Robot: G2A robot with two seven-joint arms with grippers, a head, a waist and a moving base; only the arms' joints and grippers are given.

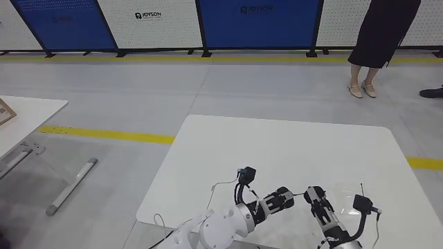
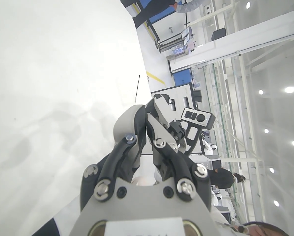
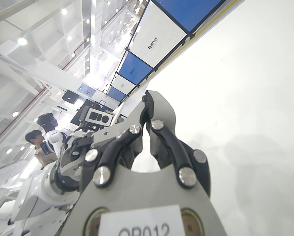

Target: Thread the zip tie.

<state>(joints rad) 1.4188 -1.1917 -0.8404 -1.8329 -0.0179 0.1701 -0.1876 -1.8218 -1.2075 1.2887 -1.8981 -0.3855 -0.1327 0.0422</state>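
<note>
**On the white work table: two arms, two zip ties**

Behind the table: a row of blue and white perforated partition panels (image 1: 256, 7) across the far side of the room. A yellow floor line (image 1: 104, 133) runs in front of them.

Item 1. White table (image 1: 277, 145), rounded corners, plain top. A second white table (image 1: 28, 114) stands well apart at the left.

Item 2. Left arm (image 1: 228, 225), white shell with a black wrist. In the top view it lies low over the table's near edge and angles toward the middle.

Item 3. Right arm (image 1: 336, 232), beside the left arm at the near edge, its wrist turned toward the left arm.

Item 4. Left gripper (image 2: 145, 124). Its fingers are pressed together on a thin black zip tie that runs across to the right gripper. Its tip sits near the right gripper's.

Item 5. Right gripper (image 3: 145, 109). Its serrated pads meet along their length and the same zip tie is clamped in them. It hangs above bare tabletop.

Item 6. Second zip tie (image 2: 138, 85), a thin black strip lying flat and straight on the table. It is near the table's right edge and apart from both grippers. In the top view it lies just beyond the right arm's wrist, on the side away from the left arm. Neither gripper touches it.
</note>
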